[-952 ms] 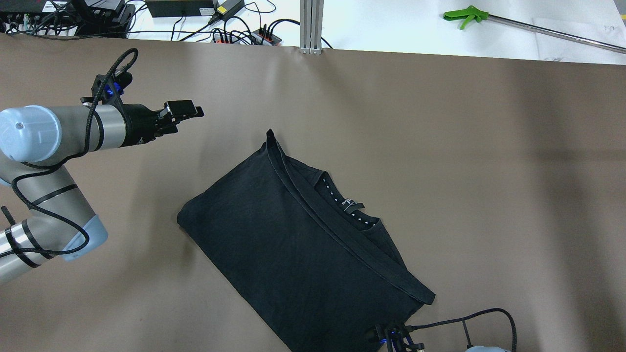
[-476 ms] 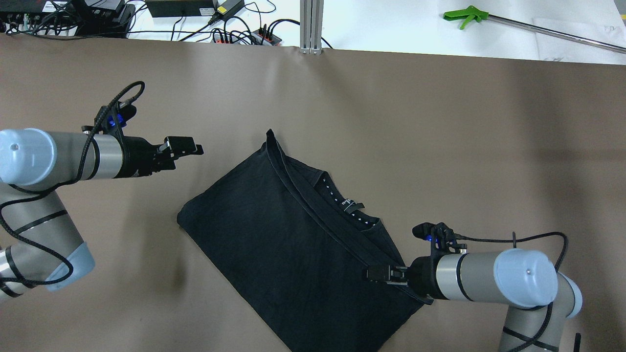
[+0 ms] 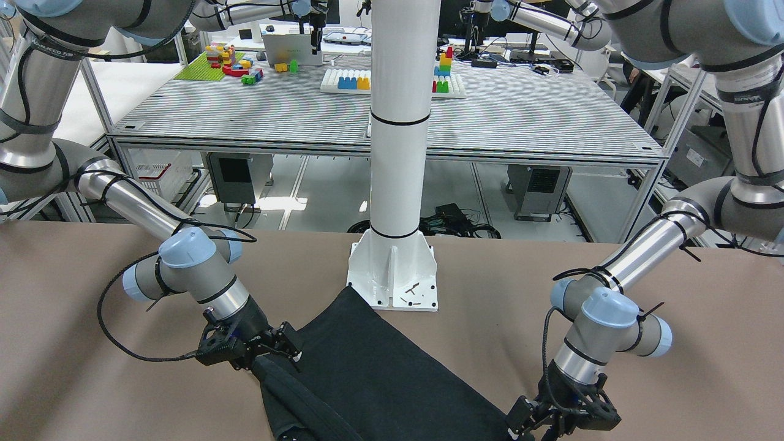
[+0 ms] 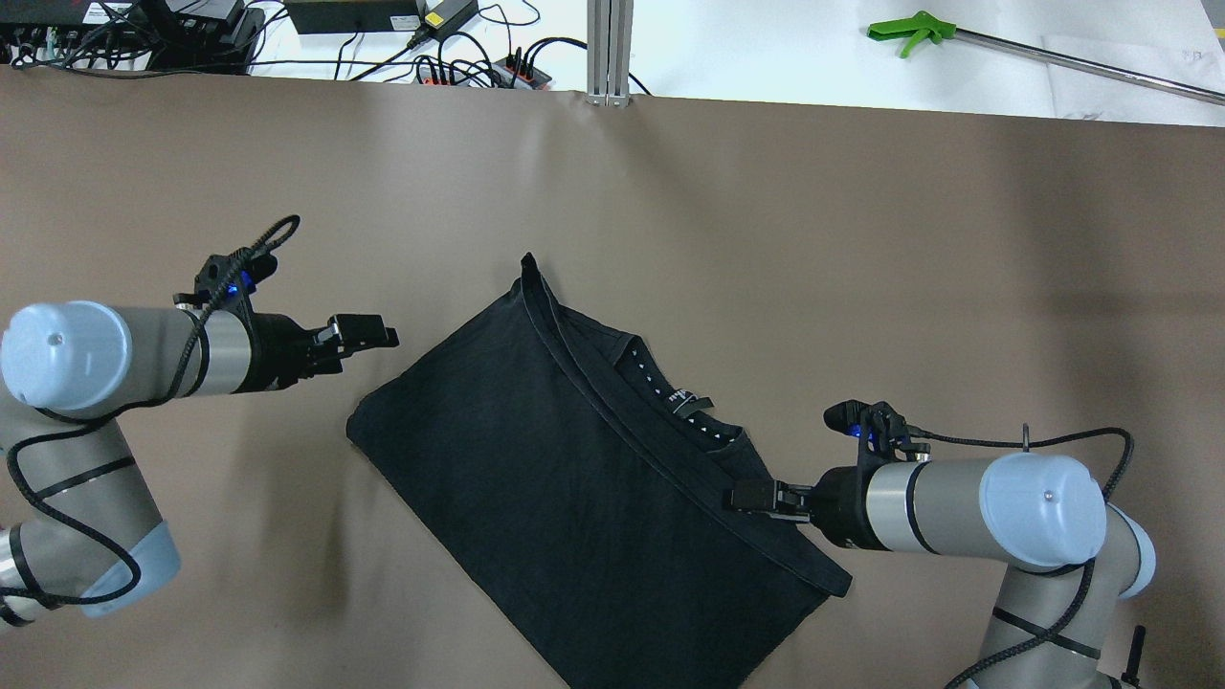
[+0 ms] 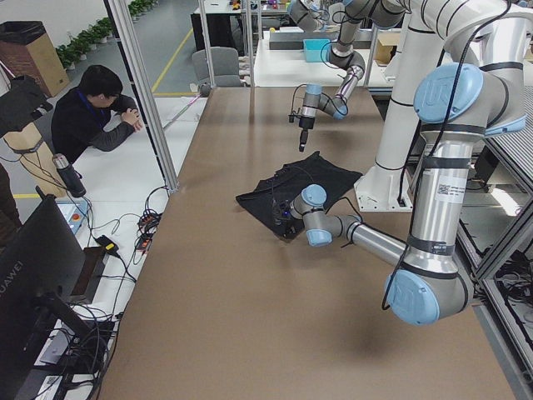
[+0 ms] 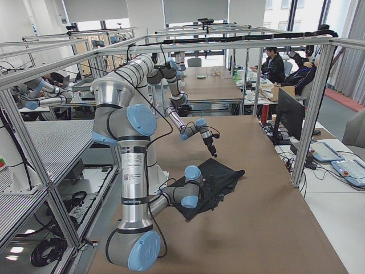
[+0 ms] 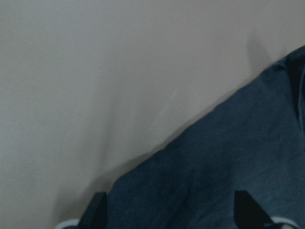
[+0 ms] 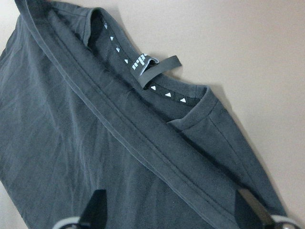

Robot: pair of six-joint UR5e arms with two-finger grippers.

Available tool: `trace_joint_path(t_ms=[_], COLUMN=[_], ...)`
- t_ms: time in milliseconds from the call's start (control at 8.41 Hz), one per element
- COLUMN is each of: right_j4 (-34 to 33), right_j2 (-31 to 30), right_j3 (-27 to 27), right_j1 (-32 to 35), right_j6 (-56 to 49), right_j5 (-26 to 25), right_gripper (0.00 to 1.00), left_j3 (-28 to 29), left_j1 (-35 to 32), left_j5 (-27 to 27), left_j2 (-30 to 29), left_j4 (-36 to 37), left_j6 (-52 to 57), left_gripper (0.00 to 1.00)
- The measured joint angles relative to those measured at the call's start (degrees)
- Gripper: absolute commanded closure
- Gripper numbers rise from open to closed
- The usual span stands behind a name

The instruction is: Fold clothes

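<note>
On the brown table (image 4: 861, 287), mid-surface: the black garment (image 4: 536, 459) lies folded and set diagonally, a doubled hem band running across it with the collar showing beyond. Right gripper (image 4: 751, 496) sits over the hem band near the collar, jaws wide, gripping nothing. Left gripper (image 4: 368, 330) is just off the garment's opposite edge, jaws wide, empty-handed. A small neck label (image 8: 152, 67) curls up inside the collar.

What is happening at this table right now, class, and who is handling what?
Two robot arms are set around a plain black, thin fabric garment that lies partly folded on the brown table, with its collar label showing. The left gripper is open near the garment's edge on the robot's left. The right gripper is open over the doubled hem near the collar. Neither grips the cloth yet.
</note>
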Motion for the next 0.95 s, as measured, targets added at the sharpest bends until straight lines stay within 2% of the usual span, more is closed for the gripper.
trace_joint_path(t_ms=[357,476,714,833,952], right_j4=[-0.2,-0.2,-0.2,-0.2,-0.2], right_j2=[0.2,0.2,0.2,0.2,0.2], right_j3=[-0.1,-0.1,-0.1,0.0,0.0], right_j1=[0.2,0.3,0.7,0.9,1.0], right_j6=[-0.3,-0.3,-0.4,-0.4,-0.3], right_j5=[-0.1,-0.2,-0.2,-0.1,-0.2], right_gripper=[0.06,0.06,0.06,0.06,0.06], left_j3=[1.8,1.9,1.9,1.9,1.8], left_j1=[0.6,1.1,2.0,2.2,2.3], left_j5=[0.4,0.4,0.5,0.5,0.5], left_j2=[0.2,0.2,0.1,0.2,0.2], left_j4=[-0.1,-0.1,0.0,0.0,0.0], left_j6=[0.9,1.0,1.1,1.1,1.1], left_gripper=[0.07,0.16,0.87,1.00,1.00])
